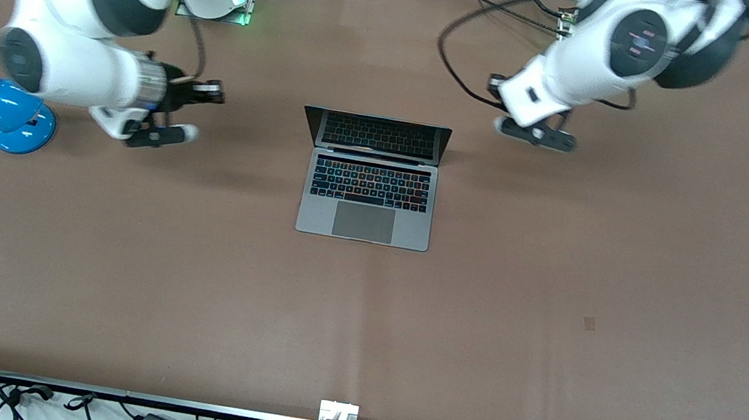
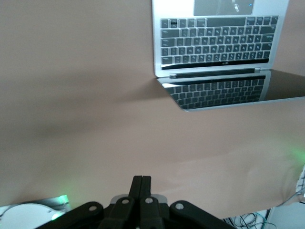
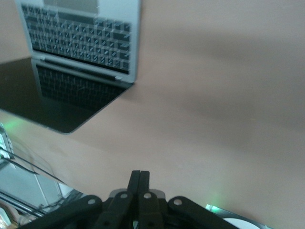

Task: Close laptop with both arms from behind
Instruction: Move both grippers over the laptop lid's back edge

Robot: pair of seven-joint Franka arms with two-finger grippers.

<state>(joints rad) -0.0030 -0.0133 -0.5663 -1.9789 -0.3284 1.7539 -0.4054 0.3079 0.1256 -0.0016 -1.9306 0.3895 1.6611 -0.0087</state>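
In the front view the laptop lies nearest you, mid-table on the brown mat, its slim silver base flat and its dark glossy screen upright. The right gripper hangs over the mat toward the right arm's end, close to a blue lamp; the left gripper hovers toward the left arm's end. Neither touches anything. Bring both in level behind the lid's top edge and push evenly, so the hinge folds without twisting.

In the left wrist view the fingers are pressed together. The right wrist view shows its fingers likewise together, empty.
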